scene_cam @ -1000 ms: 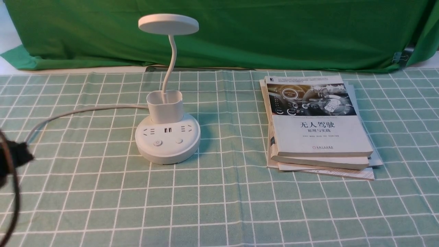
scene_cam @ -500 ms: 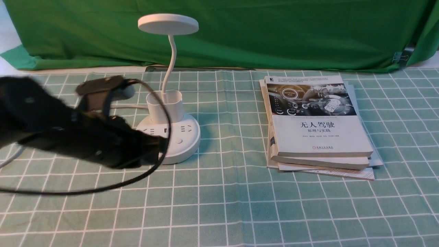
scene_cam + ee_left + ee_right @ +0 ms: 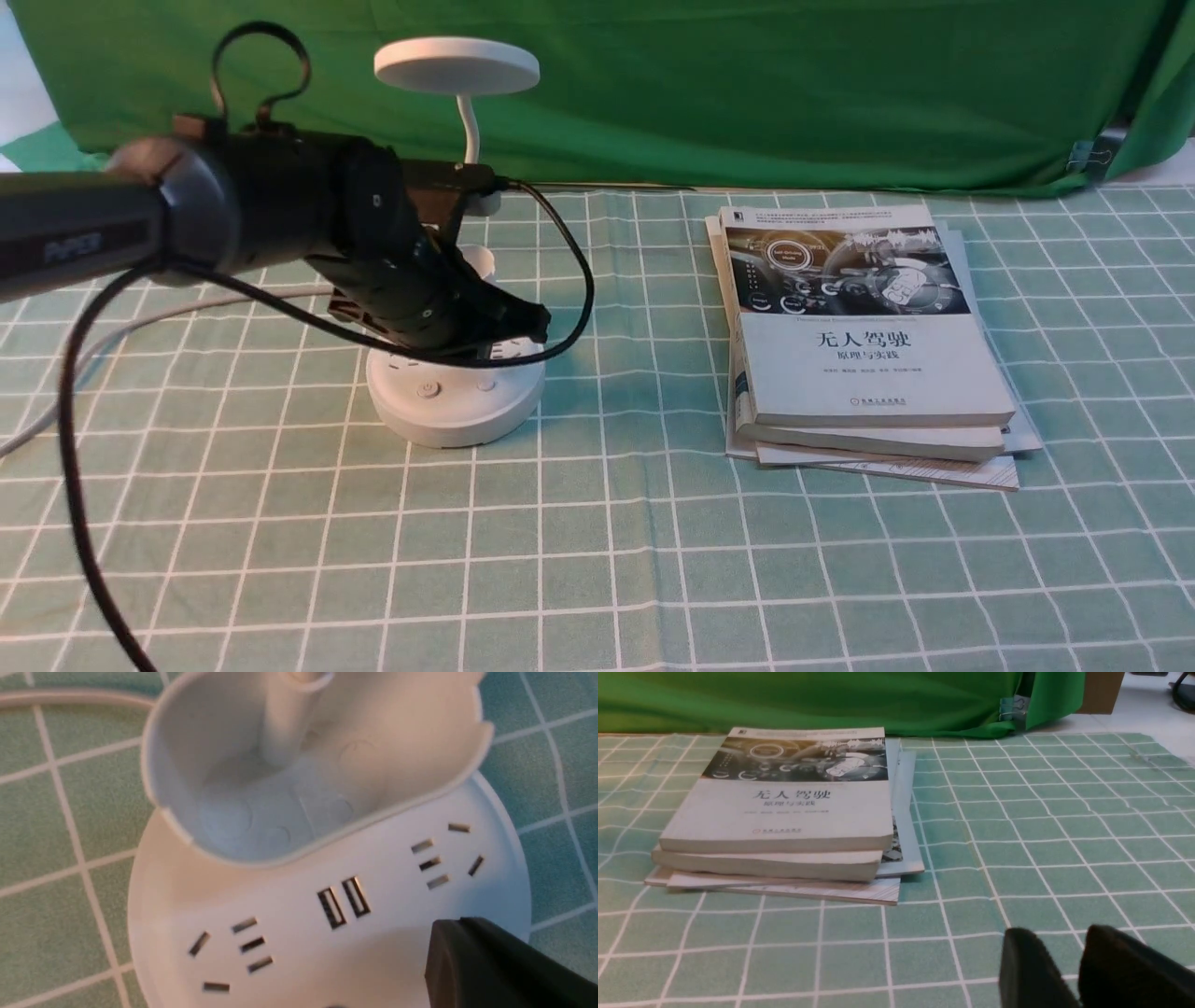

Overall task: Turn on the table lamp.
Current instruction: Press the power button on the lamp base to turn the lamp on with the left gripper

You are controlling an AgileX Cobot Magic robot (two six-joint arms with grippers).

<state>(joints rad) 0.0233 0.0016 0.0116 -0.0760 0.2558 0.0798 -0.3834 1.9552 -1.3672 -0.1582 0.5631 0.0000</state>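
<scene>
The white table lamp stands left of centre, with its disc head high on a thin gooseneck and showing no glow. Its round base carries two buttons, one to the left and one to the right, both uncovered. My left arm reaches in from the left and hides the cup holder in the front view. My left gripper is shut and empty, hovering over the base's right sockets behind the right button. In the left wrist view its tip sits over the base near the USB ports. My right gripper is open and empty.
A stack of books lies to the right of the lamp on the green checked cloth. The lamp's white cord runs off to the left. A black cable hangs from my left arm. A green curtain closes the back.
My left arm has swung in from the left edge and come down to hover over the base's right side. The lamp and books have not moved.
</scene>
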